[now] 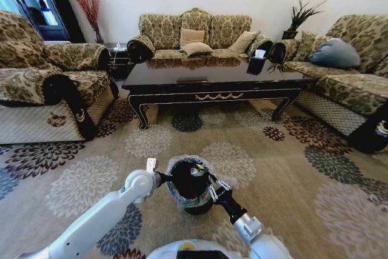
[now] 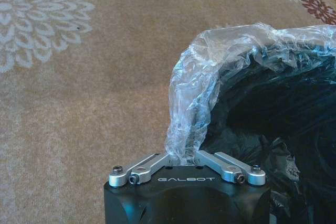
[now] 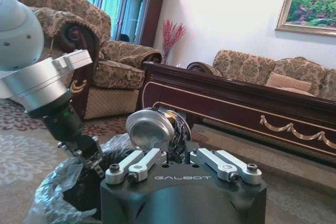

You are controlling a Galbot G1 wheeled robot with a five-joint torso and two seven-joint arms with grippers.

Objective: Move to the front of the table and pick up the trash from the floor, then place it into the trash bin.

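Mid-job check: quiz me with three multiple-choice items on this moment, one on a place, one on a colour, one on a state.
1. Where is the right end effector? A over the trash bin; B raised overhead; C tucked at the robot's side.
2. What colour is the bin's inside? A black; B white; C red.
3. What is the left end effector doing? A hanging open; B shut on the liner bag; C gripping a bottle.
Answers: 1 A, the head view shows it above the rim, releasing the silvery round piece. 2 A, it is dark under the clear liner. 3 B, plastic is pinched at its tip.
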